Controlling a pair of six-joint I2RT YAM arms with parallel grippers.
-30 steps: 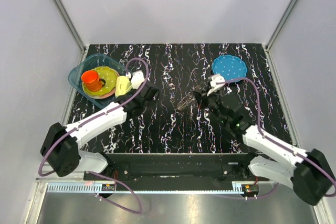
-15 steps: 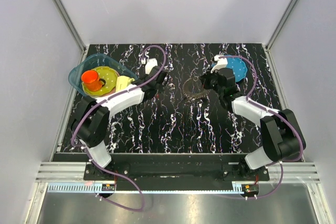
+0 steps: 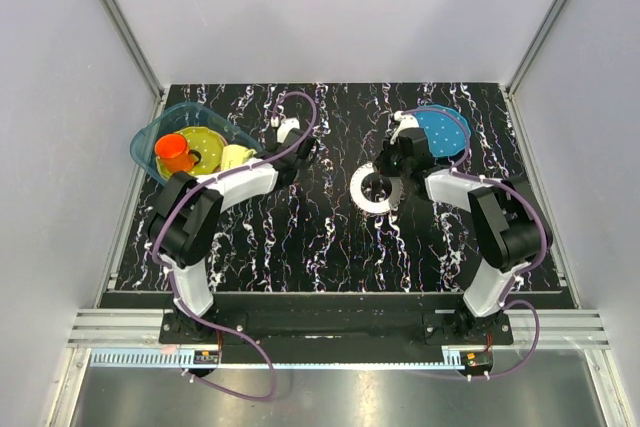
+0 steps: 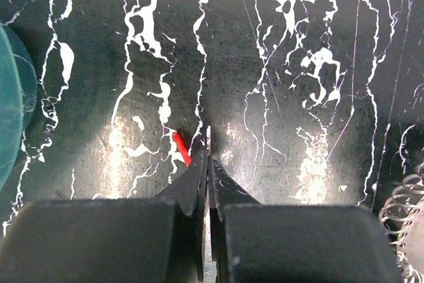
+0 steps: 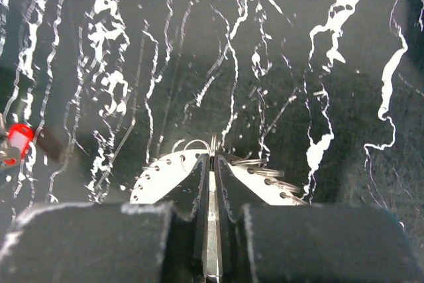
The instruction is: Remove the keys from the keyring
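The keyring [image 3: 374,189] lies mid-table as a pale flat loop with small wire rings through holes along its rim. My right gripper [image 3: 393,169] is shut on its far edge; in the right wrist view the loop [image 5: 162,173] spreads to both sides of the closed jaws [image 5: 212,157]. My left gripper [image 3: 306,151] is shut at the back left of the mat. In the left wrist view a tiny red key [image 4: 181,148] is held between the jaws [image 4: 208,157], just above the mat. A red spot [image 5: 18,138] shows at the right wrist view's left edge.
A teal bin [image 3: 150,137] at the back left holds an orange cup [image 3: 175,152] and yellow-green plates; its edge shows in the left wrist view [image 4: 10,97]. A blue dotted plate [image 3: 445,129] lies behind the right gripper. The keyring's rim [image 4: 401,205] shows at the left wrist view's lower right.
Both arms have reached farther back. The right gripper kept the keyring at mid-table; the ring turned from a dark tilted loop to a pale face-up one.
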